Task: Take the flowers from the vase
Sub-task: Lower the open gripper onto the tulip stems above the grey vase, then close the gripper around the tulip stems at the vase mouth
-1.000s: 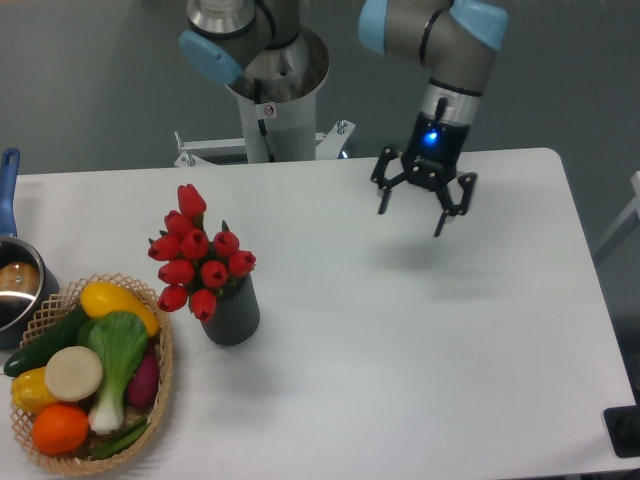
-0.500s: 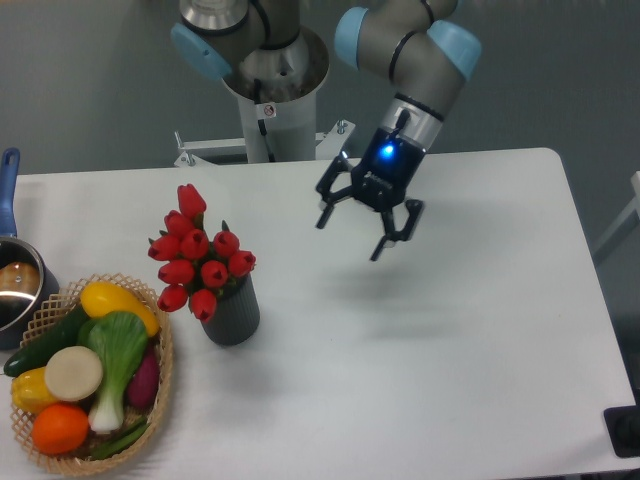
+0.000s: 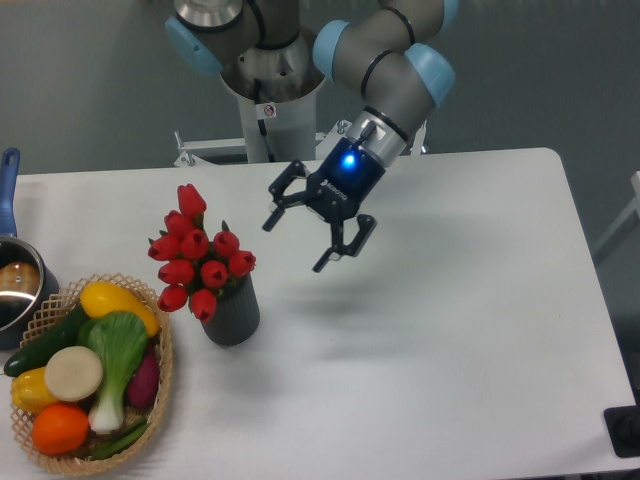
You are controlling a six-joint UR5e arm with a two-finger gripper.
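From my gripper, fingers spread and holding nothing, the flowers lie near at nine o'clock, upright in the vase.

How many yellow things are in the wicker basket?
2: one yellow vegetable at the basket's top edge, another at its left, above the orange. More may be hidden.
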